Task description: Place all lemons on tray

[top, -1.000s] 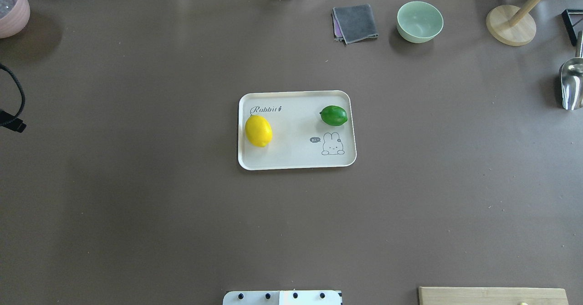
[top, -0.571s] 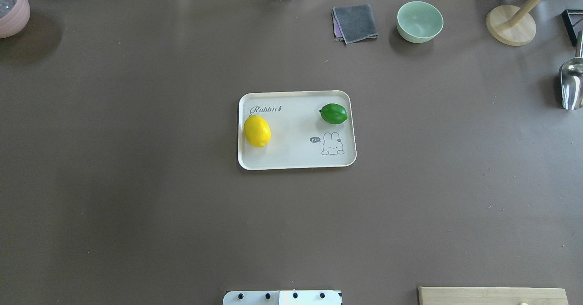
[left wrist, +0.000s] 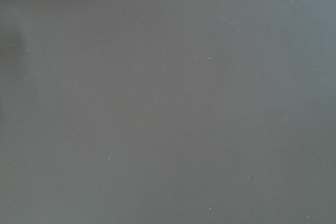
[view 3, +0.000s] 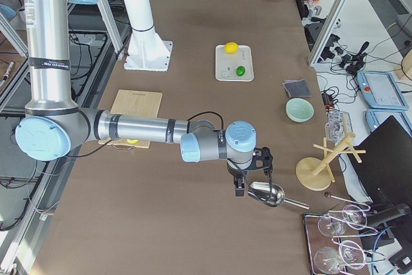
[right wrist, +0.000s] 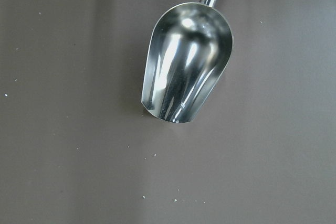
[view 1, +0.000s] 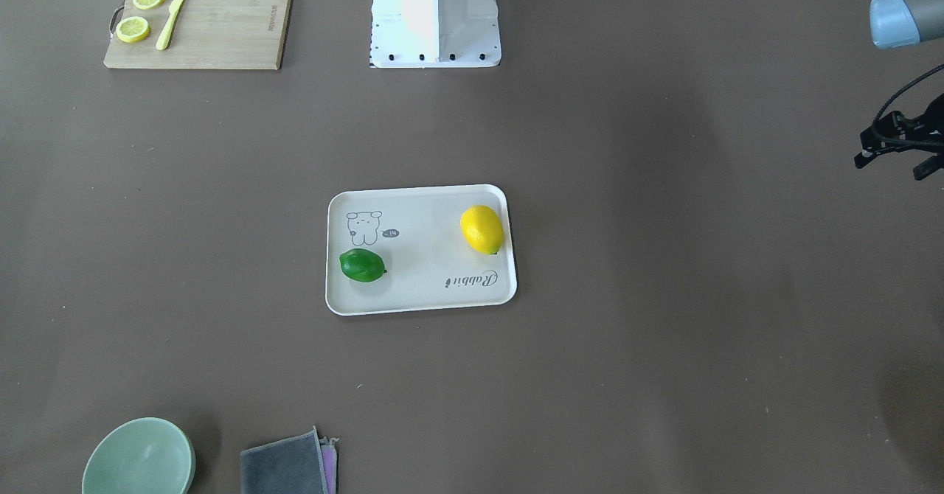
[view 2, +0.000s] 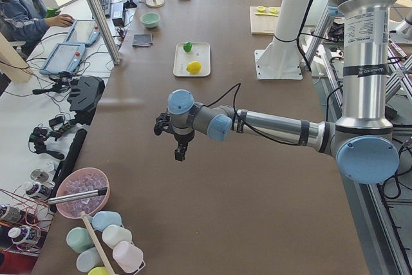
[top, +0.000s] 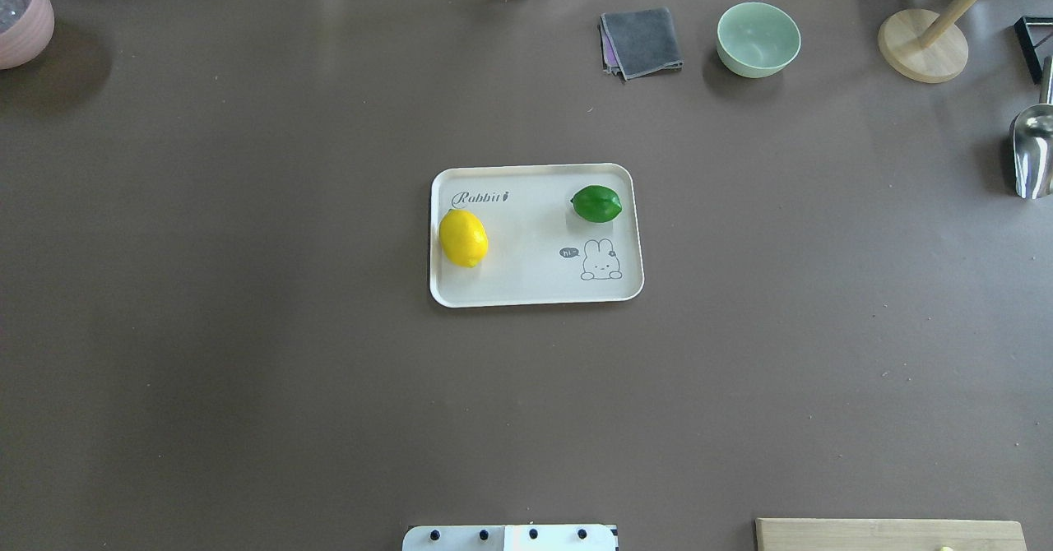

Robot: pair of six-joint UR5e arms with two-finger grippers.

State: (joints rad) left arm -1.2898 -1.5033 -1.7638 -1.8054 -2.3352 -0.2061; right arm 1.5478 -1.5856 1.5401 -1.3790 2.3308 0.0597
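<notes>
The yellow lemon (top: 463,238) lies on the left part of the off-white tray (top: 535,289). The green lemon (top: 596,204) lies at the tray's far right corner. Both also show in the front view, yellow (view 1: 482,229) and green (view 1: 362,265). No gripper touches them. My left gripper (view 2: 180,152) hangs over bare table far to the tray's left; it is open. My right gripper (view 3: 239,189) hovers far to the right over a metal scoop (right wrist: 186,77); it is open.
A mint bowl (top: 758,39), a grey cloth (top: 641,41) and a wooden stand (top: 921,45) sit along the far edge. A pink bowl (top: 20,16) is far left. A cutting board (view 1: 221,29) with lemon slices lies near the robot base (view 1: 435,15).
My left arm's black end has left the overhead view at the left edge. The green lemon has rolled slightly away and leftward; the yellow lemon has shifted slightly left.
</notes>
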